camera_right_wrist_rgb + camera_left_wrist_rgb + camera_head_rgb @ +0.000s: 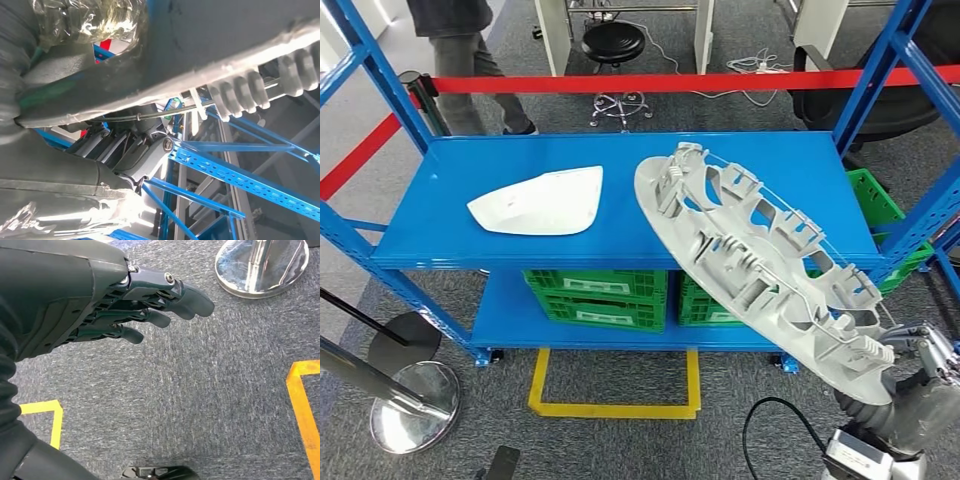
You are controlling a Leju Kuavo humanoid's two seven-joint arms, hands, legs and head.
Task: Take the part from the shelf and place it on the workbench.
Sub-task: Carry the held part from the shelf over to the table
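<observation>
**Right hand holding the grey part at the shelf front**

Blue steel shelf rack: 2 tiers, with slanted blue uprights on both sides. The top tier carries 1 object.

Large grey ribbed plastic part, oval and openwork: its far end is held over the right half of the top tier, and its near end juts out past the front edge, tilted downward toward the robot.

White smooth curved panel: flat on the left half of the top tier, well apart from the grey part.

Green plastic crates: side by side on the lower tier; another green crate stands behind the right upright.

Right hand: at the part's near end, gripping its edge; in the right wrist view the fingers curl beneath the part's underside.

Left hand: over grey carpet, fingers extended, slightly apart, holding nothing.

Chrome stanchion base: on the floor at lower left, beside yellow floor tape. A red barrier band runs behind the rack, where a person's legs stand
</observation>
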